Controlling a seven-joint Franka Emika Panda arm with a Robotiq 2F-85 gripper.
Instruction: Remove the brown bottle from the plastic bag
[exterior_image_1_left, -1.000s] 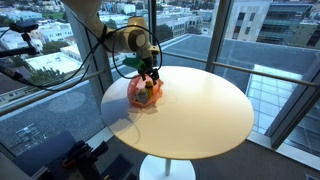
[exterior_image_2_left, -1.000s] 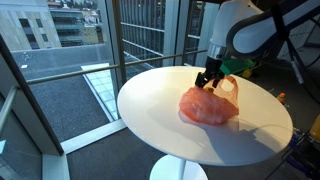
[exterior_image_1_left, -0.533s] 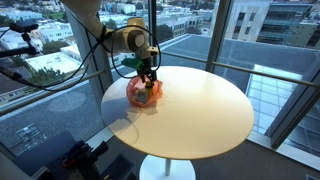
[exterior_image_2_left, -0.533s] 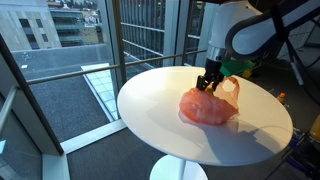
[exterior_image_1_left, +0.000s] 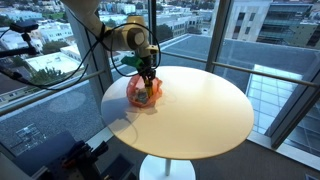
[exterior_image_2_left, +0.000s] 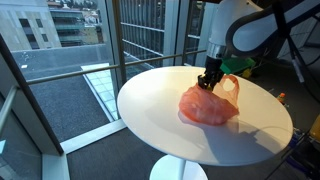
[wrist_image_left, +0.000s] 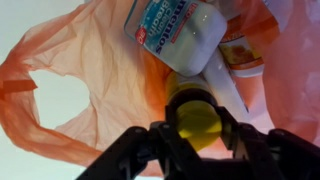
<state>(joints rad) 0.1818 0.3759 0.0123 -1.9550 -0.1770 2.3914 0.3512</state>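
Down on the round white bench (exterior_image_2_left: 160, 112), the black two-fingered tool (wrist_image_left: 196, 130) reaches into the mouth of the crumpled orange plastic bag (wrist_image_left: 85, 60). Its fingers (wrist_image_left: 162, 132) are drawn in against either side of the yellow cap of the brown bottle (wrist_image_left: 196, 112), which lies inside the bag beside a white labelled plastic bottle (wrist_image_left: 178, 32). In both exterior views the bag (exterior_image_1_left: 143, 94) rests on the bench beneath the arm.
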